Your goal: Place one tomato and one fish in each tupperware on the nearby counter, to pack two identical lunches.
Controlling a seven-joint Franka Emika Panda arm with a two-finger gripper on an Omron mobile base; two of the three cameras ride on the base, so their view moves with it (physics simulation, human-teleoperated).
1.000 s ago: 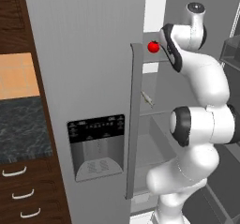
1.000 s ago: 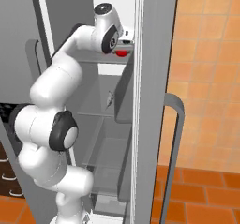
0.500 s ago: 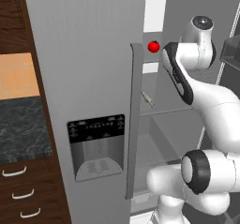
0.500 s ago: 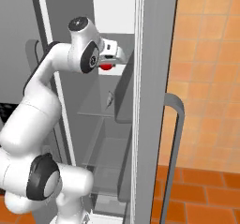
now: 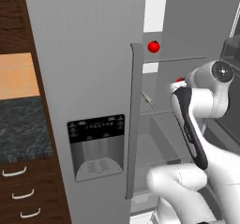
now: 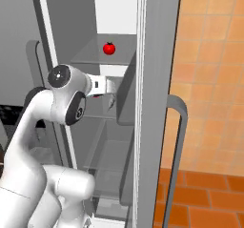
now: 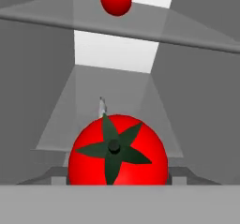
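While tool (image 6: 110, 97) pinches glossy round tomato (image 7: 117, 151), second tomato (image 5: 153, 46) sits on glass shelf (image 5: 180, 59).

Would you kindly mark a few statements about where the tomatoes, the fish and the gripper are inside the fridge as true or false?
1. One tomato sits on the upper fridge shelf. True.
2. The gripper holds a fish. False: in the hand view a second tomato sits right in front of the camera, between the fingers.
3. A fish lies on a lower shelf inside the fridge. True.
4. Both fridge doors are shut. False: the compartment stands open and the arm reaches into it.
5. The two tomatoes touch each other. False: the upper one rests on a shelf above the held one.
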